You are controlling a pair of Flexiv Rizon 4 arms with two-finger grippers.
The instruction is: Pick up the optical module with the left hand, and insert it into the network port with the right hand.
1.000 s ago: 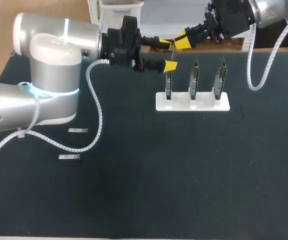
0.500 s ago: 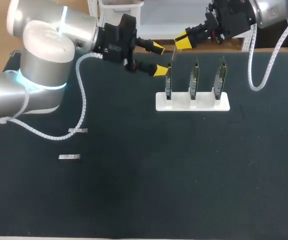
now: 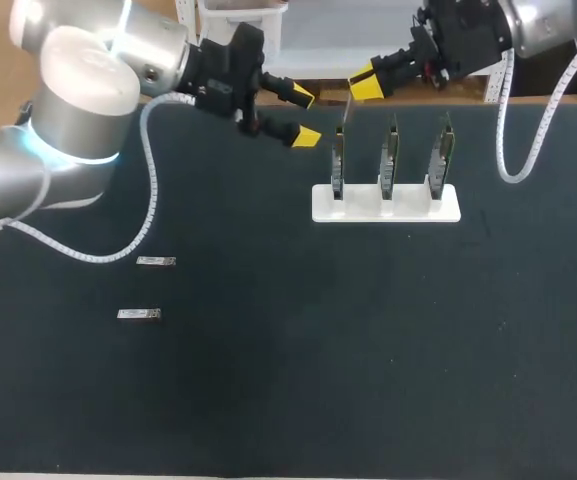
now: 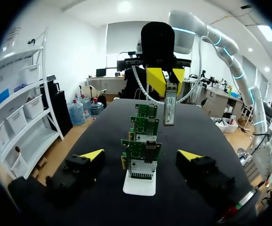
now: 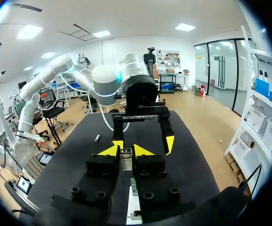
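Up at the table's (image 3: 368,350) far edge in the head view, the right gripper (image 3: 361,84) sits at about 12 o'clock from the white stand (image 3: 386,205), its jaws closed on a slim silver module (image 3: 345,108) that hangs down from the yellow tips toward the leftmost of three upright boards (image 3: 337,160); whether module and board touch I cannot tell. The left gripper (image 3: 304,117) sits at 10 o'clock from the stand, just beside that same board, with its jaws spread wide and nothing between them. From the left wrist, the left gripper (image 4: 140,156) faces the boards (image 4: 143,151) end on, lined up one behind another on the stand (image 4: 139,185) ahead of its open fingers, the nearest board carrying a silvery port (image 4: 139,168) low on its face. Beyond the row, the right gripper (image 4: 166,81) points down with the module (image 4: 169,107) pinched upright in its tips. From the right wrist, the right gripper (image 5: 125,151) pinches the module (image 5: 125,159) between its tips, and the left gripper (image 5: 144,143) faces it from ahead, fingers well apart. Two loose modules lie flat at 8 o'clock from the stand, well apart from it: one (image 3: 155,261) nearer the stand, the other (image 3: 138,314) just beside it at its 7 o'clock.
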